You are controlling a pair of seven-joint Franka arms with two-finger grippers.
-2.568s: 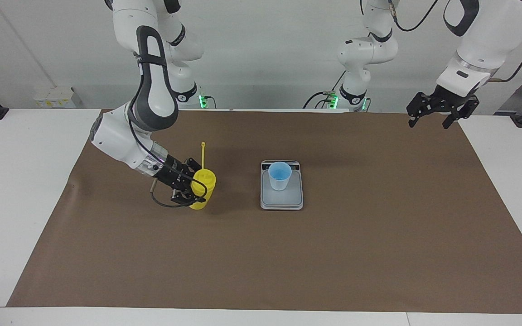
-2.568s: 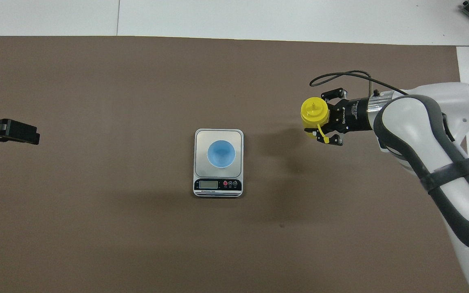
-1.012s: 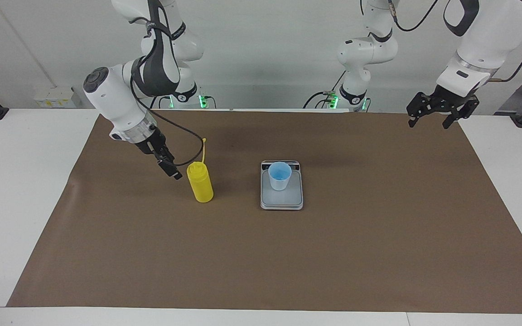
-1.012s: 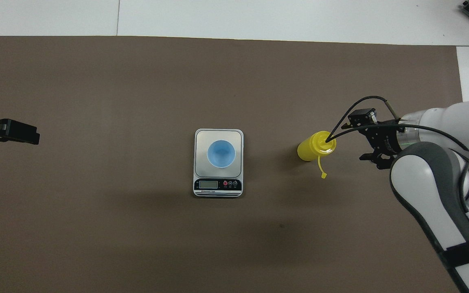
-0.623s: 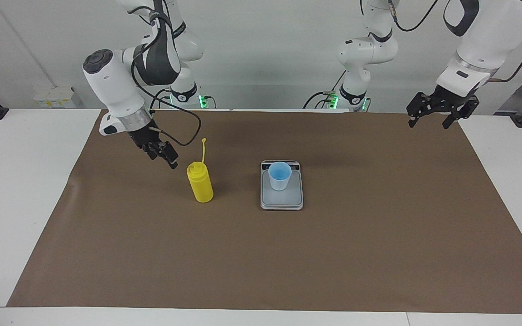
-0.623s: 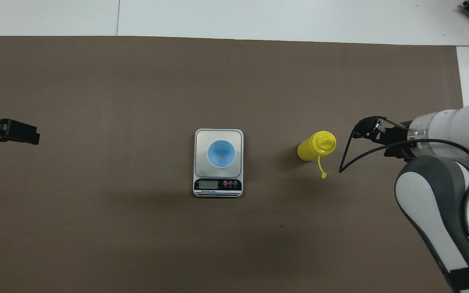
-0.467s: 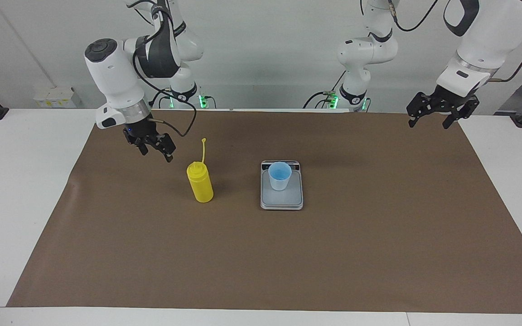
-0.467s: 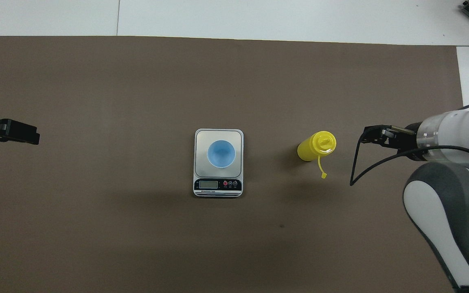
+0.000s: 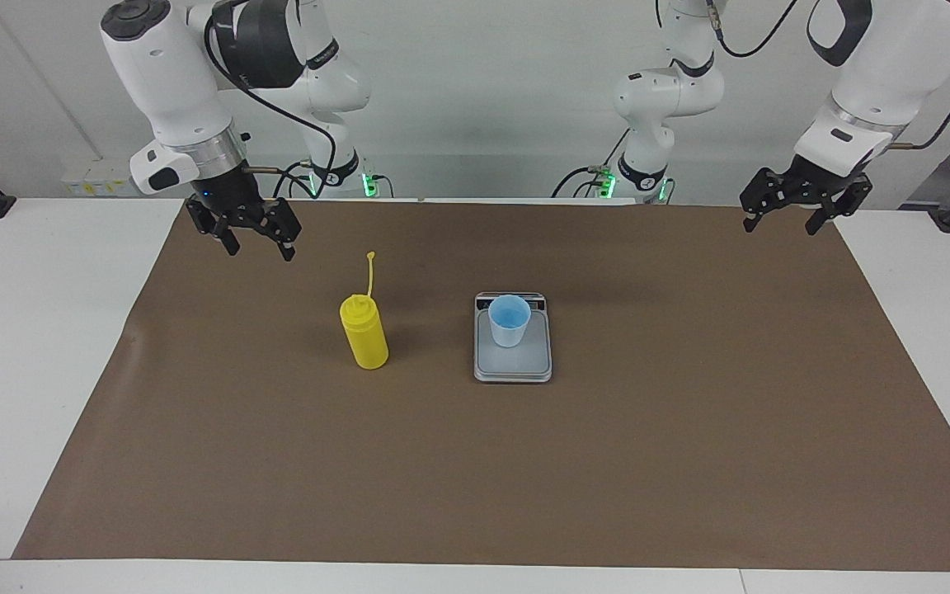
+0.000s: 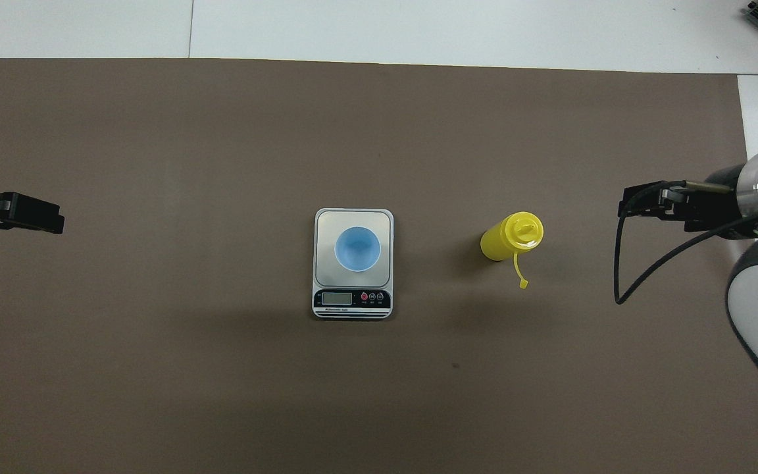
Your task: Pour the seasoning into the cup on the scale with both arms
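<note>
— Facing view first: what has changed around the scale (image 9: 513, 355)?

— The right gripper (image 9: 255, 238) has let go of the seasoning (image 9: 364, 334) and pulled away. A few seconds ago it was clamped round the bottle; a second ago it hung just beside the cap; now it is raised over the brown mat (image 9: 475, 462) about midway from front to back, well apart from the bottle, toward the right arm's end of the table from the scale.

— And its fingers?

— Spread wide, holding nothing, touching nothing.

— Where did the bottle end up?

— Upright on the mat beside the scale, toward the right arm's end, not touching it. Its cap strap (image 10: 518, 270) sticks out loose from the nozzle cap. It has not shifted in the last second.

— The cup (image 9: 509, 320)?

— Standing upright on the weighing plate, where it was in every earlier picture. In the overhead view the display strip (image 10: 352, 298) is on the scale's edge nearest the robots.

— The left gripper (image 9: 788, 206)?

— Waiting, unmoved, over the middle of the mat's side toward the left arm's end, well apart from the scale. Fingers parted, empty.
</note>
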